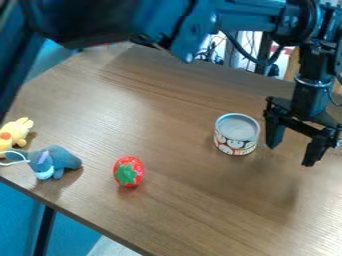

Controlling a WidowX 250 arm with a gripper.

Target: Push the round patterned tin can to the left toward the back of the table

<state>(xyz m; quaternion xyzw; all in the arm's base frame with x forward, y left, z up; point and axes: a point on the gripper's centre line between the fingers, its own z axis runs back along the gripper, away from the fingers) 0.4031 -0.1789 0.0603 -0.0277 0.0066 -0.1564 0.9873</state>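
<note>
The black gripper (291,154) hangs over the right side of the wooden table, its two fingers spread apart with nothing between them. Just left of its left finger stands a short can (236,134) with a grey lid and a red, white and black patterned side; a narrow gap separates them. A red strawberry toy (129,172) with a green leaf top lies left of the can, nearer the front edge. At the far left are a blue-grey plush toy (59,161) and a yellow plush toy (15,133), side by side.
The brown table (180,200) has its front edge running from the left down to the bottom middle. The arm (240,16) spans the top of the view. Cables and bright shapes are behind the table's back edge.
</note>
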